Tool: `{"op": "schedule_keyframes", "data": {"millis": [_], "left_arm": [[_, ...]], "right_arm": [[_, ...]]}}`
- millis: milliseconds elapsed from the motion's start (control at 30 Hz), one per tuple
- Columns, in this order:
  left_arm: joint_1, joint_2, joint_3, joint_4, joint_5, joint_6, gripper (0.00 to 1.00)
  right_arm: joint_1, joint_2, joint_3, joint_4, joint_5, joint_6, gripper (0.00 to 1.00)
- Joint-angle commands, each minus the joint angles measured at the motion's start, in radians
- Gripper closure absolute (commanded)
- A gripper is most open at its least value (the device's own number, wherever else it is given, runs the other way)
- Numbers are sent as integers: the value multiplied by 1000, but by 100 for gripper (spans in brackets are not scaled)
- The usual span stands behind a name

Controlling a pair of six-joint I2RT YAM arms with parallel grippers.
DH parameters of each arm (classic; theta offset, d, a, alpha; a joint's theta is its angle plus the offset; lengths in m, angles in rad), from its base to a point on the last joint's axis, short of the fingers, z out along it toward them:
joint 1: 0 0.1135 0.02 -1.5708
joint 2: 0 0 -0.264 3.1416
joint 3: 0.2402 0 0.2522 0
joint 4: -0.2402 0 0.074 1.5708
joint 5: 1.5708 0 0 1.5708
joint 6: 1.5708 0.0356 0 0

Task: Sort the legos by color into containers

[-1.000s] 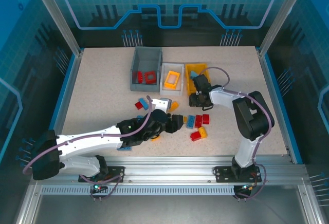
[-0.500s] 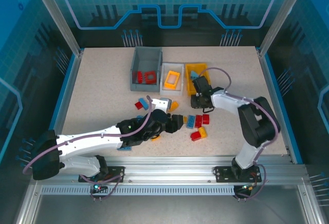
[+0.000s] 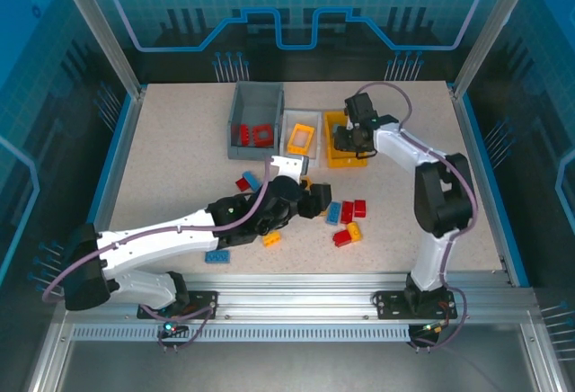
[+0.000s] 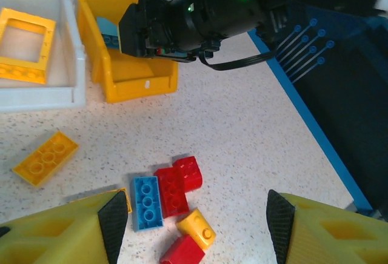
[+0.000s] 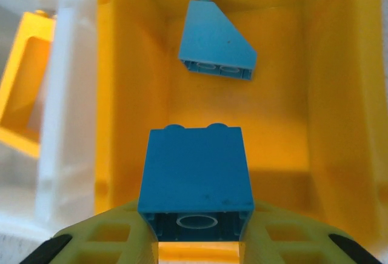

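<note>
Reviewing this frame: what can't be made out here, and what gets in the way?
Top view: the yellow bin's contents, covered by the right gripper holding a blue brick.
Top view: the red legos in the grey bin, too small to count.
Left wrist view: the white bin, cut off by the left edge.
Right wrist view: the yellow frame, blurred and cut off at the left edge.

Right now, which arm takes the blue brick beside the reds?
Left. The left claw hangs open above that loose brick; the right claw grips another blue brick over the yellow bin.
</note>
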Motion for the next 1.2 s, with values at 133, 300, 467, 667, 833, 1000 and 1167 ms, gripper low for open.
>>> {"op": "schedule_keyframes", "data": {"millis": [133, 300, 467, 667, 833, 1000, 1167], "left_arm": [[1, 24, 90, -203, -115, -11, 33], [32, 20, 90, -283, -88, -18, 32], [210, 75, 91, -334, 194, 98, 30], [371, 244, 187, -383, 377, 411, 27], [404, 444, 304, -397, 411, 587, 28], [404, 602, 407, -409, 388, 672, 28], [403, 697, 451, -407, 382, 715, 27]], "right_arm": [[-27, 85, 95, -130, -29, -7, 51], [-13, -5, 71, -126, -23, -16, 44], [36, -202, -29, -94, 5, -23, 48], [128, -571, -400, 110, -26, 13, 42], [219, -856, -675, 186, -41, 73, 39], [259, -1074, -803, 144, -51, 118, 33], [262, -1180, -843, 79, -66, 142, 29]]}}
